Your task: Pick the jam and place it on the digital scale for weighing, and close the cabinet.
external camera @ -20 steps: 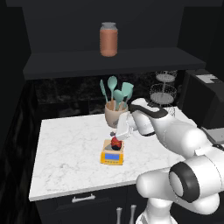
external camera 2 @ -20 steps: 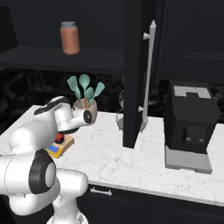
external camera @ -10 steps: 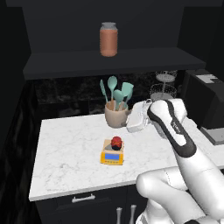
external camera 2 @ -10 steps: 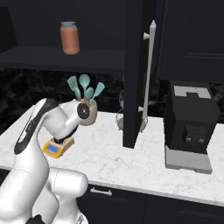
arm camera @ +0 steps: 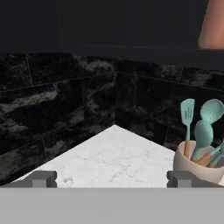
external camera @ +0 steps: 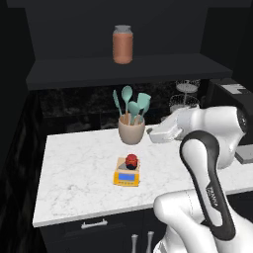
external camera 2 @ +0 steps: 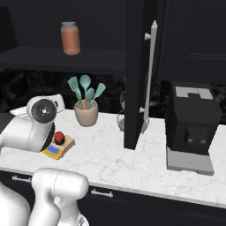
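Arm swung right; scale (external camera: 127, 176) display apparently unreadable.

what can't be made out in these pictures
- Scale display: too small to read in the left base view; in the right base view the arm's white wrist hides part of the scale.
- Jam label: too small in both base views.
- Orange-brown jar: cut off by the hand view's right edge.
- Wire rack: mostly hidden behind the open cabinet door in the right base view.
- Hand: fingers apart, nothing between them.

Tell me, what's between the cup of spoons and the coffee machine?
In the right base view, the open cabinet door stands between the cup of spoons and the coffee machine.
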